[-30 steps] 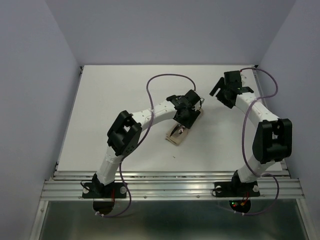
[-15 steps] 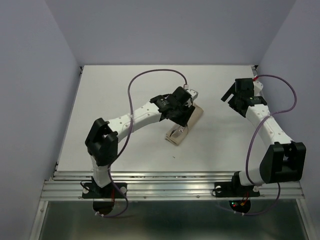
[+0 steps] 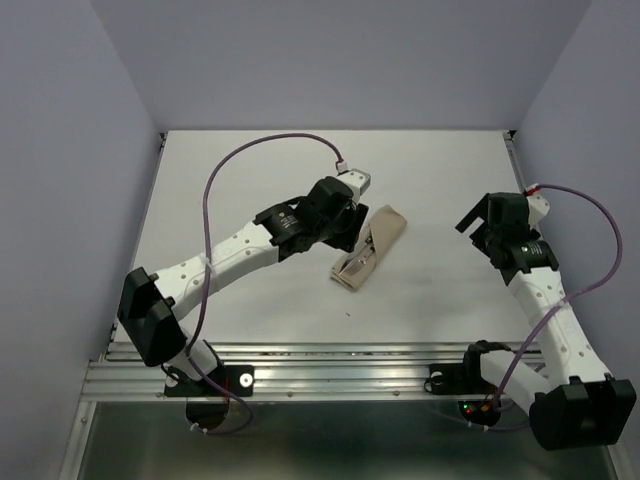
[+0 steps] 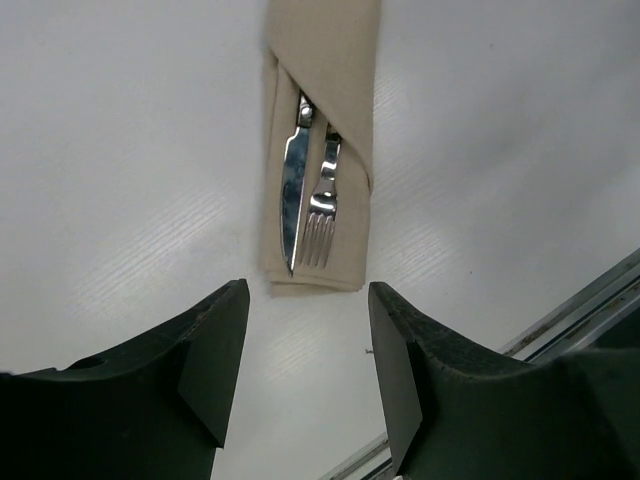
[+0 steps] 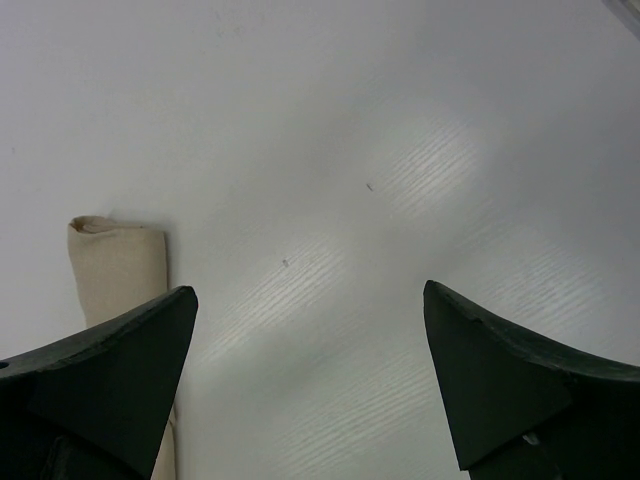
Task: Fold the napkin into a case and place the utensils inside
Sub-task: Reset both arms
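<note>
Pale walls [image 3: 330,60] close in a white worktop [image 3: 230,170]. Starting at the left, the left fingers [image 4: 212,345] hang over the worktop's middle, spread apart and empty. From their wrist view the near end of the case lies just beyond the gap between them, touching neither.

The case [image 3: 370,248] is the beige napkin folded into a narrow pocket. It lies flat and slantwise a little right of the worktop's centre, one end toward the near edge, the other toward the far right corner. Inside, the knife [image 4: 292,190] and fork [image 4: 320,205] lie side by side, blade tip and tines toward the near end. Their handles run under a diagonal fold, so we cannot make those out.

Toward the right edge, the right fingers [image 5: 110,370] stand wide open over bare worktop, gripping nothing, well apart from the case, whose rounded far end [image 5: 120,262] shows beside one finger.
</note>
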You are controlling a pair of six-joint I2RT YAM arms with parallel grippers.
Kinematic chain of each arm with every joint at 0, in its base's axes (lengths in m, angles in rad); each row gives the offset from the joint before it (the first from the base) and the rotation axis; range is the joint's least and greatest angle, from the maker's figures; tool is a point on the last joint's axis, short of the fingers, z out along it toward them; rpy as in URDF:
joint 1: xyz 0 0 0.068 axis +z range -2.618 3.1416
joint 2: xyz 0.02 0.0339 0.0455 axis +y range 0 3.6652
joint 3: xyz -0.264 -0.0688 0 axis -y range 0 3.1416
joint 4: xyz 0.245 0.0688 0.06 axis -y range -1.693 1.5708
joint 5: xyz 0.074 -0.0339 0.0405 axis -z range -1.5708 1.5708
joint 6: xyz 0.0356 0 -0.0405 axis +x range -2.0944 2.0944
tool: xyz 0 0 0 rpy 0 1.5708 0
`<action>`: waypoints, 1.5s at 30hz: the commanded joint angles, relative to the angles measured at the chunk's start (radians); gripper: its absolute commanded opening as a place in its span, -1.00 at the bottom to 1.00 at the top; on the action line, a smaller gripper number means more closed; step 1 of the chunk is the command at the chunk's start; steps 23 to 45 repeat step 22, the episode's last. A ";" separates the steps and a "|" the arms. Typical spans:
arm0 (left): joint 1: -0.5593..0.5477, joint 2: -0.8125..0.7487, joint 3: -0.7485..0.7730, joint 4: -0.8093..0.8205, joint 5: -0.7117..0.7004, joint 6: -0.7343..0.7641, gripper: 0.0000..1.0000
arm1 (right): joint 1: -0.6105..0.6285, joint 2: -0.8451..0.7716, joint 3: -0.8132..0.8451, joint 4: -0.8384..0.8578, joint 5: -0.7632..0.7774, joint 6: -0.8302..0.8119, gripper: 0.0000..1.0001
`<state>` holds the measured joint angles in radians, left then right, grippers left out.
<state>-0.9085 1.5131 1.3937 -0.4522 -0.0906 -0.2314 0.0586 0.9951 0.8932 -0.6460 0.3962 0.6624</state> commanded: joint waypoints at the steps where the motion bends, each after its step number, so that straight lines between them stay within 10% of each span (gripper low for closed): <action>1: -0.003 -0.123 -0.080 0.021 -0.104 -0.032 0.28 | 0.001 -0.093 -0.017 -0.012 0.026 -0.003 1.00; 10: 0.140 -0.353 -0.163 0.001 -0.299 -0.065 0.33 | 0.001 -0.214 -0.069 -0.038 0.039 -0.030 1.00; 22: 0.467 -0.424 -0.203 0.035 -0.123 -0.134 0.33 | 0.001 -0.250 -0.083 -0.006 0.052 -0.018 1.00; 45: 0.467 -0.424 -0.203 0.035 -0.123 -0.134 0.33 | 0.001 -0.250 -0.083 -0.006 0.052 -0.018 1.00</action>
